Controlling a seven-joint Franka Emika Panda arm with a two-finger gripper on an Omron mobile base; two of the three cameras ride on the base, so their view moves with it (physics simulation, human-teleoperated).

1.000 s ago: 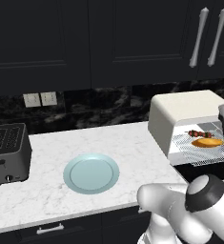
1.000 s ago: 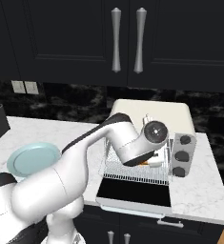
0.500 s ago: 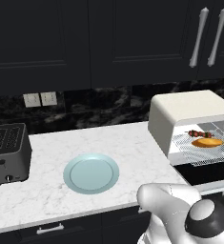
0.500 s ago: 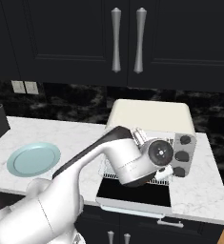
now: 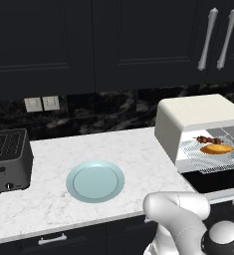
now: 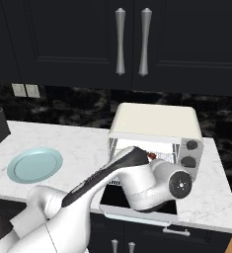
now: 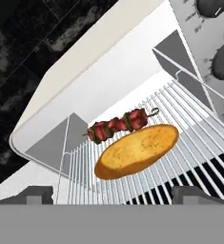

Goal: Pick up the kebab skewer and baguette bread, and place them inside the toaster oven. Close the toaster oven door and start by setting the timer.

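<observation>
The cream-white toaster oven [image 5: 198,117] stands at the counter's right end with its door [image 5: 213,179] folded down flat. On its wire rack [image 7: 189,143] lie the kebab skewer [image 7: 118,125] and, right beside it toward the front, the golden baguette bread [image 7: 137,150]. Both also show in the left base view: skewer [image 5: 208,140], baguette [image 5: 217,149]. My gripper [image 7: 113,195] is open and empty, drawn back in front of the oven mouth and facing the rack. Dark knobs [image 6: 192,145] sit on the oven's right panel; I cannot tell which one is the timer.
A pale blue plate [image 5: 95,181] lies mid-counter. A dark grey slot toaster [image 5: 8,159] stands at the far left. My own arm [image 6: 147,185] hangs over the lowered door and hides most of the oven mouth in the right base view. Dark cabinets hang above.
My wrist has dropped lower and come back out from the oven opening toward the counter's front. The skewer and baguette stay on the rack. The jaws remain wide.
</observation>
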